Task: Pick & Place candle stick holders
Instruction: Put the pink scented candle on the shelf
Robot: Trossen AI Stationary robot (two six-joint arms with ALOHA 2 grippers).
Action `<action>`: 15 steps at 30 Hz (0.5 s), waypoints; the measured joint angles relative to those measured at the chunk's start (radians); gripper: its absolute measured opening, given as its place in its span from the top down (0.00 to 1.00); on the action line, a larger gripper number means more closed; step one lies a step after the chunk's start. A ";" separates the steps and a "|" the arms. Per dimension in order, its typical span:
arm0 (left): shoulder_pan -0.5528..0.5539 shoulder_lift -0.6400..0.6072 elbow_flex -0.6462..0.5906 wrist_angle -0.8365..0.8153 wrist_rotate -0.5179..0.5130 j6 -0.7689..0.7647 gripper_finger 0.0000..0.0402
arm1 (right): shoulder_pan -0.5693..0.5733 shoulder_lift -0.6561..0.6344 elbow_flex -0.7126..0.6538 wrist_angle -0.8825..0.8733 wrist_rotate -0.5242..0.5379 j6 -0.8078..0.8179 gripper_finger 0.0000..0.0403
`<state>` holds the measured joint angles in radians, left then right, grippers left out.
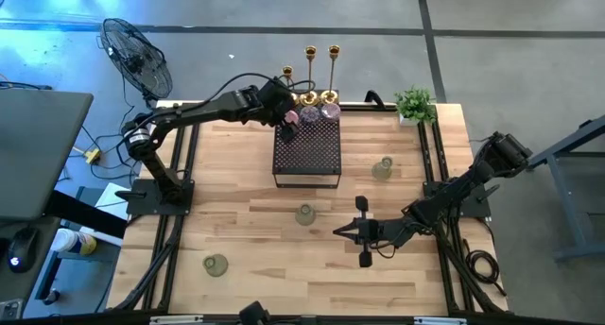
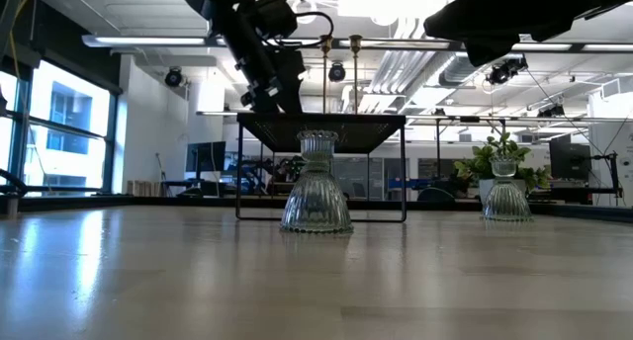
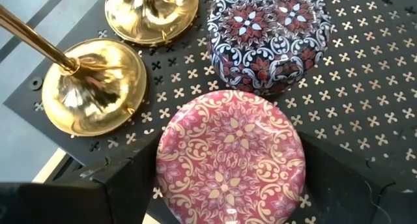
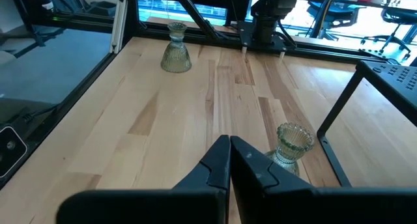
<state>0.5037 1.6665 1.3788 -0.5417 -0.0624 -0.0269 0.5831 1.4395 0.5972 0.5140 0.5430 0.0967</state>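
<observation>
On the black mesh stand (image 3: pixel 365 74), the left hand (image 3: pixel 228 198) straddles, open, a pink cup (image 3: pixel 231 162) beside gold candlesticks (image 3: pixel 94 84).

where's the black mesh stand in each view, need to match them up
High view: black mesh stand sits upper centre of the table, the left tool over its far left corner.
Low view: it stands behind the nearest glass cup, centre, seen edge-on.
Left wrist view: its perforated top fills most of the picture.
Right wrist view: only a leg and top edge show at the right.
Shared landmark: the gold candlesticks, in all but the right wrist view.
</observation>
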 joint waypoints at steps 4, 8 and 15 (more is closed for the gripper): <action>0.000 0.000 0.000 -0.014 0.000 0.000 0.16 | 0.000 0.000 0.000 0.000 0.000 0.000 1.00; 0.000 0.000 0.000 -0.014 -0.007 0.022 0.16 | 0.000 0.000 0.000 0.000 0.000 0.000 1.00; 0.000 0.000 0.000 -0.007 -0.012 0.027 0.16 | 0.000 0.000 0.000 0.000 0.000 0.000 1.00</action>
<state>0.5037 1.6665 1.3788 -0.5487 -0.0739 0.0000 0.5831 1.4395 0.5970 0.5137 0.5426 0.0963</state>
